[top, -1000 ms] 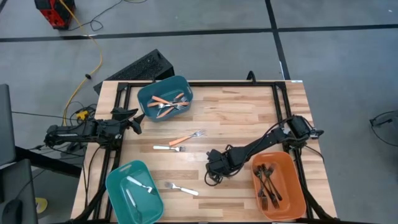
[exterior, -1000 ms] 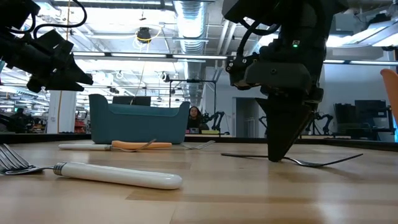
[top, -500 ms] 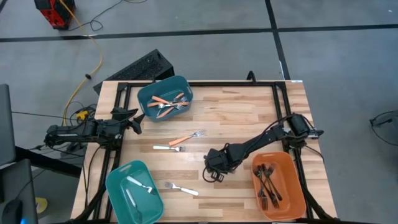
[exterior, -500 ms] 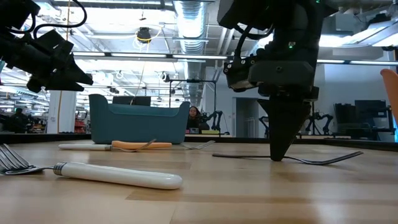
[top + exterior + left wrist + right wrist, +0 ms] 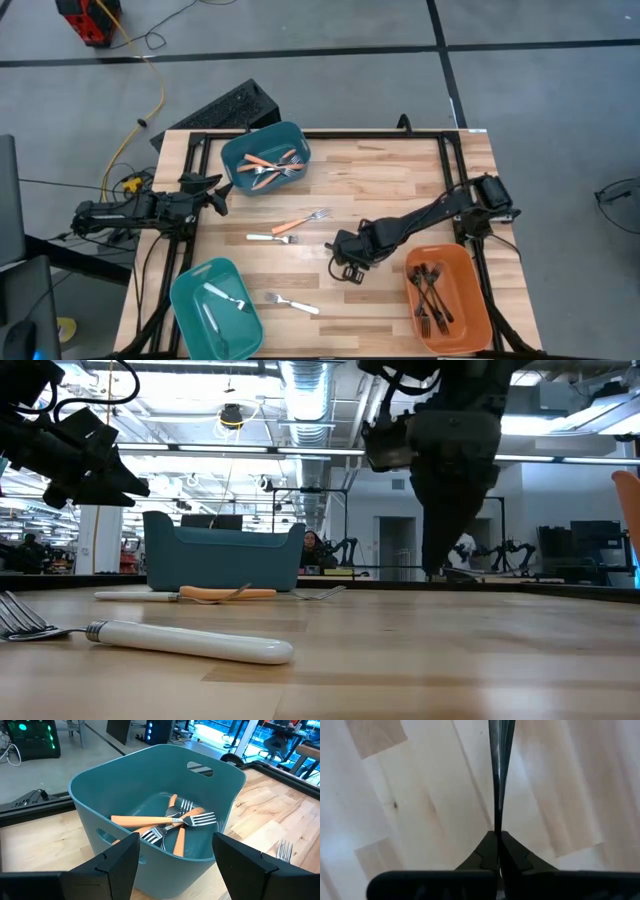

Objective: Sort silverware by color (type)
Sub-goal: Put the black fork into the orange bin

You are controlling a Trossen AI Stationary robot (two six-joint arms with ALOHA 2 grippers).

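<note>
step: black fork picked up | right tool (image 5: 498, 837) pinched shut on black fork (image 5: 499, 765), lifted just clear of the worktop (image 5: 400, 190) middle | next: carry to orange bin (image 5: 478, 310) holding the other black forks, release | left tool (image 5: 212, 195) waits beside teal bin (image 5: 245, 145), fingers apart

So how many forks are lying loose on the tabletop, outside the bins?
3: an orange-handled fork mid-table, a white fork just below it, another white fork beside the near teal bin.
</note>
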